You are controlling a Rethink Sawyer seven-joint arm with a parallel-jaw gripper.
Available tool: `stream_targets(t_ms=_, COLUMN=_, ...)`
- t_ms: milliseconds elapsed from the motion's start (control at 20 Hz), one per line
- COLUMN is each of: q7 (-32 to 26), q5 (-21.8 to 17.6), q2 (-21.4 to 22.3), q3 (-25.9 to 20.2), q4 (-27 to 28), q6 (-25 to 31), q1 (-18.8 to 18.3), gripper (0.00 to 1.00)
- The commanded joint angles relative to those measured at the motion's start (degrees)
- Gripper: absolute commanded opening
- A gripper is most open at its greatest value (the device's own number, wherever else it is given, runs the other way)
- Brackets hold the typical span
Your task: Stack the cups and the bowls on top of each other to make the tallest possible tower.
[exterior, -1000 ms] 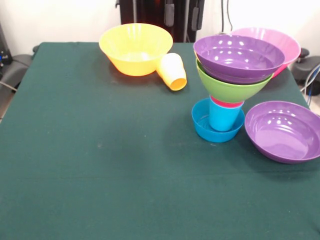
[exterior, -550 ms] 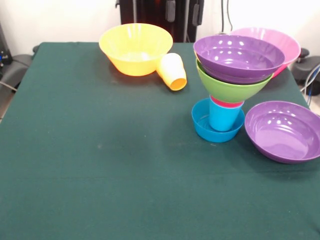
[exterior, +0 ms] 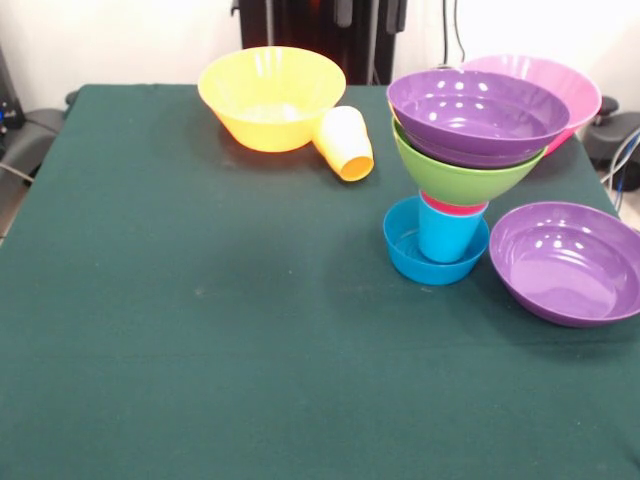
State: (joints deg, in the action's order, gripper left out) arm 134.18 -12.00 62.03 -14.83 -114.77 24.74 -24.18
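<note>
From the front, my gripper (exterior: pixel 368 14) barely shows at the top edge, drawn back above the table (exterior: pixel 200 350), and I cannot tell how my jaws stand or whether they hold anything. Below me to the right stands the tower (exterior: pixel 455 180): blue bowl (exterior: pixel 400 250), blue cup (exterior: pixel 445 238), a red rim, green bowl (exterior: pixel 460 180), purple bowl (exterior: pixel 475 115) on top. The pink bowl (exterior: pixel 575 85) sits behind it, a second purple bowl (exterior: pixel 570 265) lies beside it, and below me to the left a yellow bowl (exterior: pixel 270 95) touches a tipped yellow cup (exterior: pixel 345 142).
</note>
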Motion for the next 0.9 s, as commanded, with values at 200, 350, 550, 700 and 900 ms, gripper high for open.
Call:
stream_targets(t_ms=200, q7=-8.2, q5=-8.3, q2=-0.9, q3=-4.6, q4=-6.6, q6=-3.4, q1=-1.9, gripper=1.00)
stream_targets(t_ms=350, q7=-8.5, q5=-8.7, q2=-0.5, q3=-5.5, q4=-7.0, q6=-3.0, q1=-2.9, gripper=1.00)
stream_targets(t_ms=550, q7=-8.9, q5=-9.3, q2=0.3, q3=-6.9, q4=-7.2, q6=-1.9, q1=-4.3, gripper=1.00)
stream_targets(t_ms=700, q7=-9.6, q5=-9.7, q2=0.8, q3=-7.9, q4=-7.2, q6=-1.1, q1=-5.5, gripper=1.00)
stream_targets(t_ms=900, q7=-10.4, q5=-10.0, q2=1.0, q3=-9.6, q4=-7.1, q6=-0.2, q1=-7.3, gripper=1.00)
